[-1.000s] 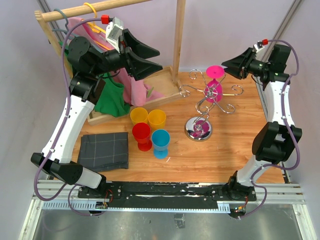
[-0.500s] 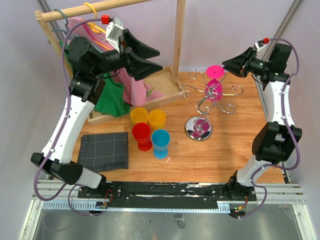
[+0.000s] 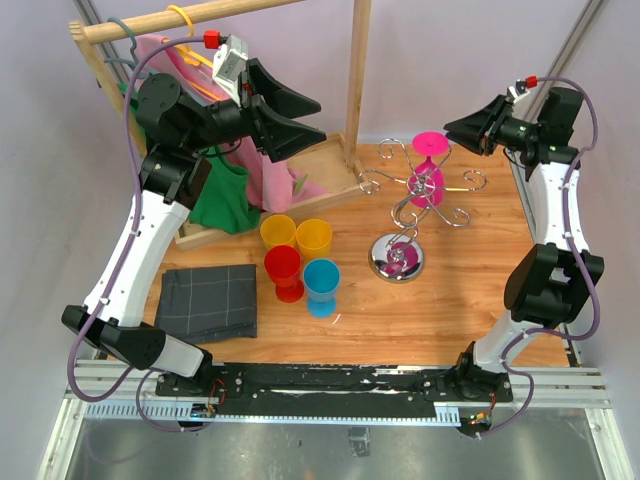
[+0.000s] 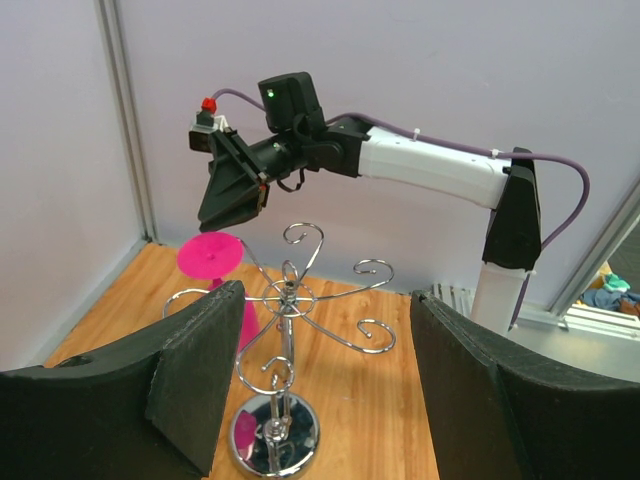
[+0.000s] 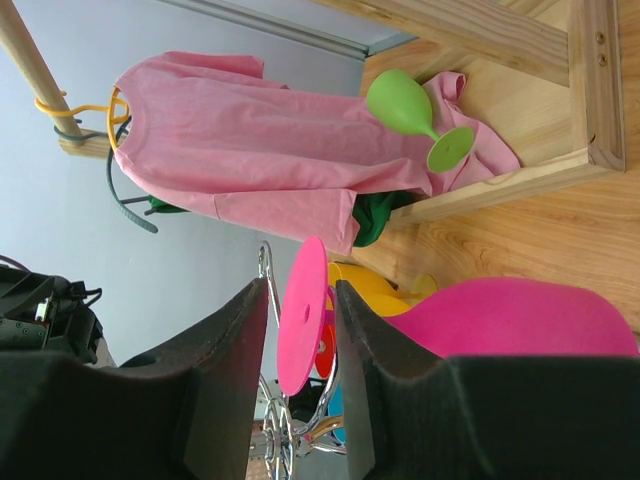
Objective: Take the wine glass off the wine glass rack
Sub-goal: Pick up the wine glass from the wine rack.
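Right gripper (image 5: pixel 300 288) slightly parted near wine glass (image 3: pixel 429 175) foot, contact unclear, left gripper (image 4: pixel 328 297) wide apart, empty

Pale lilac walls (image 3: pixel 480 60) framed by grey metal posts (image 3: pixel 580 35) close me in under even, soft light, and beneath me a light wooden table (image 3: pixel 470 300) carries a wooden clothes rack (image 3: pixel 358 70) at its far left, with a dull grey surface (image 3: pixel 300 450) past its near edge.
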`<state>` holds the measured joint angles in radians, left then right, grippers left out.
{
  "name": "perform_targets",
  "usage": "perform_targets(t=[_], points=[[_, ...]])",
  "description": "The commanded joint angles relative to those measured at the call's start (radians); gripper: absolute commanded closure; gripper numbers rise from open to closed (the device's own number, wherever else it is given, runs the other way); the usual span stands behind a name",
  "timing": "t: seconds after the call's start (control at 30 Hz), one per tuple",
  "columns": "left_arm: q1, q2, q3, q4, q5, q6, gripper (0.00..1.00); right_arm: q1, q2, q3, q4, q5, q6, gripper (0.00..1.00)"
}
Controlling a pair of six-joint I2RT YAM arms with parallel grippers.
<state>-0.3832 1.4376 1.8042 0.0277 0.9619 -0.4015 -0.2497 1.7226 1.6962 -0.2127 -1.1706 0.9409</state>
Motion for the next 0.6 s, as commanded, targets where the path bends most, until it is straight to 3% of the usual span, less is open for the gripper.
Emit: perform_targets(t=[0.0,0.57], points=[[-0.008,-0.013,0.008,0.006,0.006,-0.001,0.28,-0.001,-0.009,-0.015,0.027,-0.029,0.001,0.66],[-0.008,-0.011,0.008,0.005,0.008,0.001,0.28,0.024,0.001,-0.010,0.023,-0.041,-0.001,0.70]])
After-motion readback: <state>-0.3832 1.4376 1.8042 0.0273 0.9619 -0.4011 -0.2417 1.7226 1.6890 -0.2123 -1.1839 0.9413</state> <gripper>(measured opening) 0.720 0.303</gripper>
